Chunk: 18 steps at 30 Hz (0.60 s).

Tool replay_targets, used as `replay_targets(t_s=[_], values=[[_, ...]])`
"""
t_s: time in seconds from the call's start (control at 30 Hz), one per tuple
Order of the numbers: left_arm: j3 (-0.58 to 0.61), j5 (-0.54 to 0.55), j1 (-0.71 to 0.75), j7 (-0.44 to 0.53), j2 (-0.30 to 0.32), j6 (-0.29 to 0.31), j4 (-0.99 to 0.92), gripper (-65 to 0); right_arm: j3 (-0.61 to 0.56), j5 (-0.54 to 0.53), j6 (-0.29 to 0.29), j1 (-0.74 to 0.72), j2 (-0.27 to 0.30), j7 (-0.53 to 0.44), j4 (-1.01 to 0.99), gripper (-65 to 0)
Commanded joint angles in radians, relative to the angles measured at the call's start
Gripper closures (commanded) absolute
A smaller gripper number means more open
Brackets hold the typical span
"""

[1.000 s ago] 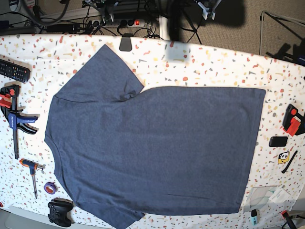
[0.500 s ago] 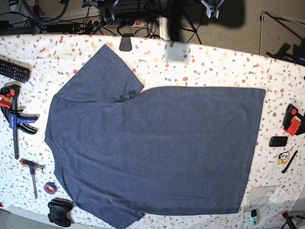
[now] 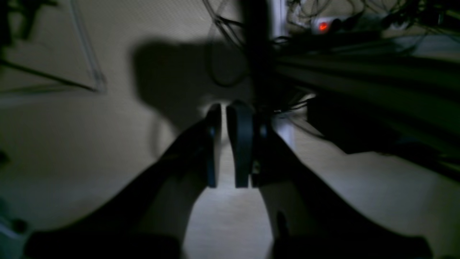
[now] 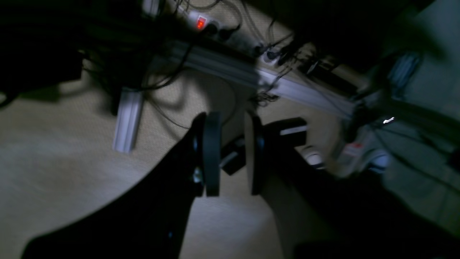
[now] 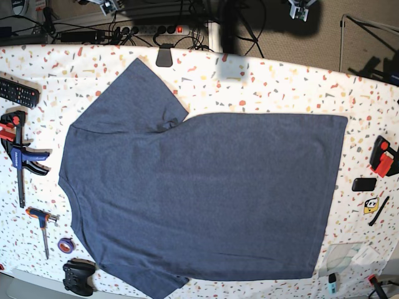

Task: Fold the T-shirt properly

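Note:
The T-shirt (image 5: 199,193) lies flat on the speckled table (image 5: 280,87), plain dark navy-grey side up, collar end to the left and hem to the right. One sleeve points to the far edge and the other lies at the near edge. No lettering shows. My left gripper (image 5: 303,7) is at the top edge of the base view, beyond the table and away from the shirt. In the left wrist view it (image 3: 223,108) is empty, with only a thin slit between its jaws. My right gripper (image 5: 108,5) is also at the top edge. In the right wrist view it (image 4: 231,118) is empty and slightly open.
Left of the shirt lie a remote (image 5: 17,92), a clamp (image 5: 19,152), a screwdriver (image 5: 42,227), a tape roll (image 5: 65,245) and a game controller (image 5: 78,277). At the right edge are a red-black clamp (image 5: 381,156) and small items (image 5: 364,184). A black clip (image 5: 164,56) sits at the far edge, with cables behind it.
Both grippers have moved outward along the top edge of the base view, further apart from each other. The T-shirt has not moved.

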<state>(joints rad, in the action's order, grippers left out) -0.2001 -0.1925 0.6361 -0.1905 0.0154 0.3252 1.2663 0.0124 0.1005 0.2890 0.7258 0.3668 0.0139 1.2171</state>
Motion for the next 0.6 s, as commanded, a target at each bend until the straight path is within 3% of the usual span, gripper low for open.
replay_targets(t_s=[0.0, 0.17, 0.27, 0.43, 0.57], values=[[-0.001, -0.011, 0.031, 0.017, 0.0, 0.005, 0.062, -7.2, 0.004, -0.007, 0.003, 0.047, 0.024, -0.008, 0.061, -12.1], [-0.002, -0.118, 0.132, -0.035, 0.0, 0.005, 0.317, -7.2, 0.007, -0.006, -0.023, 0.224, 0.106, 0.027, 0.332, -12.1], [-0.001, -0.16, 0.175, -0.049, 0.005, 0.005, 0.443, -7.2, 0.008, 0.02, -0.11, 0.297, 0.148, 0.058, 0.474, -12.1], [-0.001, -0.266, 0.21, -0.081, 0.007, 0.006, 0.622, -12.3, 0.008, 0.161, -0.234, 0.368, 0.203, 0.163, 0.673, -12.1], [-0.001, -0.279, 0.211, -0.087, 0.068, 0.036, 0.722, -13.2, 0.008, 0.249, -0.369, 0.383, 0.236, 0.211, 0.778, -12.1]])
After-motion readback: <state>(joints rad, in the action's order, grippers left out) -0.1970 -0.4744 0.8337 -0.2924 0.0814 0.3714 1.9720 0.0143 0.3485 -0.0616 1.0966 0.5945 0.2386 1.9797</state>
